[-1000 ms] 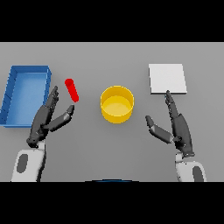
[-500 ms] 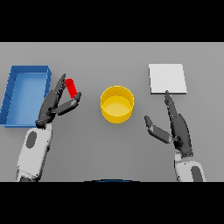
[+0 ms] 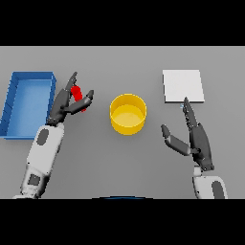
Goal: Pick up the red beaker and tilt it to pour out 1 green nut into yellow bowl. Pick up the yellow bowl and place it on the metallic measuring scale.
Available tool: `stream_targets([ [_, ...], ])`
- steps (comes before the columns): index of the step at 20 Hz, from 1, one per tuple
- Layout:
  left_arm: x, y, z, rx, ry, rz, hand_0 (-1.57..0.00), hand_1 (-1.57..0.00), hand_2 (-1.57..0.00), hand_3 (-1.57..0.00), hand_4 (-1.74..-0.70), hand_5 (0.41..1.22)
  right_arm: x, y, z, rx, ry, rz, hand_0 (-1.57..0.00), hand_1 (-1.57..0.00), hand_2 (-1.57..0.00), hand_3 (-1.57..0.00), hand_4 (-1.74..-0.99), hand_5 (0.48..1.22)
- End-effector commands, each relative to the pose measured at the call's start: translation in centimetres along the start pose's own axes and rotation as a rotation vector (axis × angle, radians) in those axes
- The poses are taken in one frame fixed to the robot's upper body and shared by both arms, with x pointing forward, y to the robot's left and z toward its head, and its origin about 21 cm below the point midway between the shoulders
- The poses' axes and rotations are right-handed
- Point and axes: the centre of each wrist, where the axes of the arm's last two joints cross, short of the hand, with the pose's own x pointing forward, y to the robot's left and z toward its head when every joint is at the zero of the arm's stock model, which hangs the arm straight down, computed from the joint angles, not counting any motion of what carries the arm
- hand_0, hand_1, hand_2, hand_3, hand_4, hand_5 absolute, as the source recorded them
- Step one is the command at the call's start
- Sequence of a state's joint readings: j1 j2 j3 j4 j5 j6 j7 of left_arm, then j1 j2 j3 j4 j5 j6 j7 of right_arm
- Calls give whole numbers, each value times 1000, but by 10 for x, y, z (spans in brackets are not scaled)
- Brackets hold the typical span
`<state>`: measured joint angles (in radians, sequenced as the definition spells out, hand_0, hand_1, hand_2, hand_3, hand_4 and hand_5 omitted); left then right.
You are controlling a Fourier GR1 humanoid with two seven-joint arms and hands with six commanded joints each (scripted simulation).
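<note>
Red beaker (image 3: 77, 94): I see it left of the yellow bowl, between the fingers and thumb of my left hand; only part of it shows, the rest is hidden by the hand.
Blue tray (image 3: 9, 103): farthest left of the yellow bowl, beyond the left hand, lying on the grey table (image 3: 119, 167).
Left hand (image 3: 64, 106): left of the yellow bowl, just beside the tray's right side; fingers one side of the beaker, thumb the other, bracketing it. I cannot tell whether they actually grip it.
Yellow bowl (image 3: 128, 114): my landmark, upright at the middle of the table, apart from both hands.
Right hand (image 3: 195, 139): right of the yellow bowl and a little nearer me; fingers straight, thumb spread toward the bowl, holding nothing.
Metallic measuring scale (image 3: 183, 85): pale square plate right of the yellow bowl and farther back, just beyond the right hand's fingertips.
</note>
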<state>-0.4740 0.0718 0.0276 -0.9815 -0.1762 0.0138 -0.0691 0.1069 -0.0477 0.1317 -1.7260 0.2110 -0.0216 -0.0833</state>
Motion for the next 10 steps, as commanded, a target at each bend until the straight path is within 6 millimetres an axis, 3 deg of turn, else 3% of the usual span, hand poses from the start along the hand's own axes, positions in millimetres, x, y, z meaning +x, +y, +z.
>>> stream_targets([
  [1,-1,0,-2,0,-18,9,1,1,1,1,-1228,687,0,1,2,2,0,-2,1,1,1,1,-1242,642],
  [6,-12,-5,-9,25,-55,114,-4,-7,-54,-37,-1328,738,1,-3,4,-3,0,-3,1,1,1,1,-1244,644],
  [8,-12,-12,-13,37,-59,134,-207,-230,-287,-254,-1401,787,-1,-2,5,-7,9,-2,1,1,1,1,-1240,645],
  [10,-16,-21,-14,80,-52,114,-551,-588,-662,-728,-1471,943,5,-1,0,-8,0,1,1,1,1,1,-1237,648],
])
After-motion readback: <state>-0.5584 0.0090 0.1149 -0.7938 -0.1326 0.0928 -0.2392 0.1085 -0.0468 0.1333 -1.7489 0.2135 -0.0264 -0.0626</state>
